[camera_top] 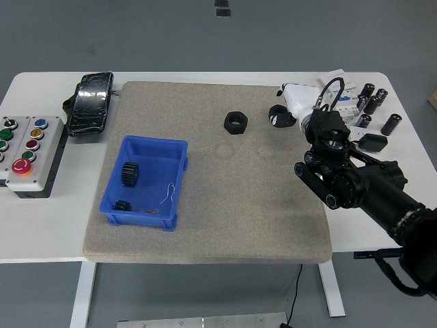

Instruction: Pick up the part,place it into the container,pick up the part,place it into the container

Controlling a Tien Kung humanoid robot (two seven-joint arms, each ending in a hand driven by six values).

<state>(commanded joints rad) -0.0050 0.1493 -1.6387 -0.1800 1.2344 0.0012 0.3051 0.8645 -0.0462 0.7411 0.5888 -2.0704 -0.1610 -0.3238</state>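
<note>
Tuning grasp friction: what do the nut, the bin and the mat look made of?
Hex nut: matte black, no glint, so plastic or blackened steel; cannot tell which.
Blue bin: moulded plastic, slightly glossy, uniform colour, thin walls.
Mat: grey felt-like fabric, speckled and dull.

On the grey mat (225,205), a blue bin (145,181) sits at the left holding two small gears. Two black nuts lie toward the mat's far right: one (235,123) free, the other (276,116) right at the right hand (295,102), whose grip can't be made out.
</note>
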